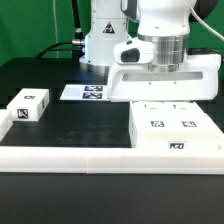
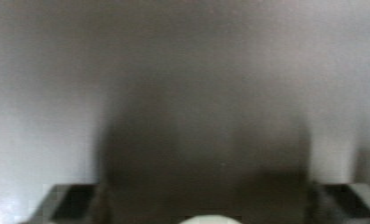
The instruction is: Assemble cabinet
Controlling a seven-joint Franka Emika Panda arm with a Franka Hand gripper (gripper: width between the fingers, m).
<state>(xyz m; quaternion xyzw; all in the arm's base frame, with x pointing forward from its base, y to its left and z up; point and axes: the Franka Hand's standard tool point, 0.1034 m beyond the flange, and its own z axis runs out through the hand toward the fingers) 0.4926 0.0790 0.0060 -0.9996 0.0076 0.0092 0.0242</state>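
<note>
In the exterior view the large white cabinet box [image 1: 165, 82] lies at the right, under the arm. My gripper [image 1: 160, 66] is down behind it, with the fingertips hidden by it. The box is a wide white tagged block [image 1: 176, 130], with flat panel faces. A small white tagged piece [image 1: 29, 106] lies at the left. The wrist view is blurred: a dark surface [image 2: 200, 120] fills the space between the two fingers [image 2: 61, 200], which stand far apart. My gripper [image 2: 200, 202] looks open, with nothing clamped.
The marker board [image 1: 84, 92] lies flat at the back, left of the cabinet box. The long white L-shaped rail [image 1: 100, 156] runs along the front edge of the black table. The robot base [image 1: 100, 40] stands behind.
</note>
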